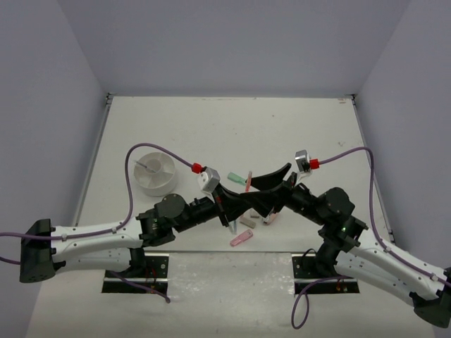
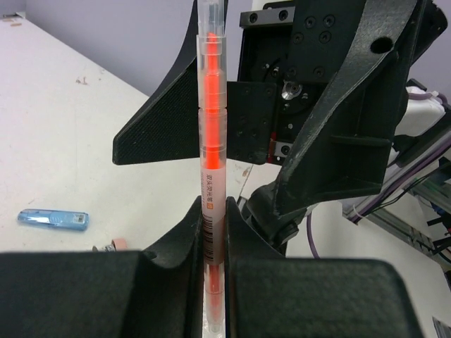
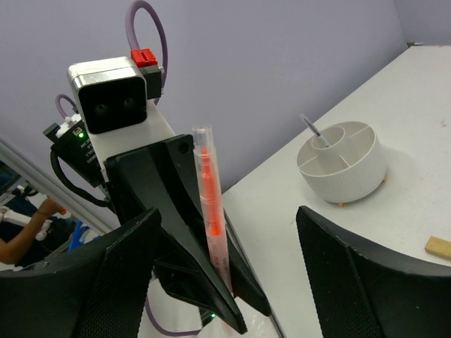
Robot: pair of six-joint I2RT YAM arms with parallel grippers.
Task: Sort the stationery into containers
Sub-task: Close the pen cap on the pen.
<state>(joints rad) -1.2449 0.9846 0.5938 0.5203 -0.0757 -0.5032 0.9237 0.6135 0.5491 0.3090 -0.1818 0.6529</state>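
Left gripper point(image 2: 212, 236) was clamped on translucent orange plastic pen point(image 2: 211, 134), raised above white table point(image 2: 56, 141); right gripper point(image 3: 227, 218) stood wide open astride the pen, not touching; round white ribbed compartmented container point(image 3: 350, 179) sat well apart

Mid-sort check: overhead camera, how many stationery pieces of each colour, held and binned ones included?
Green: 1, the green marker
Pink: 2, the pink marker, a half-hidden pink piece under the right arm
Whitish: 2, the erasers
Orange: 1, the orange pen in the left gripper
Grey: 1, the grey pen in the holder
Blue: 1, the blue piece on the table
Total: 8
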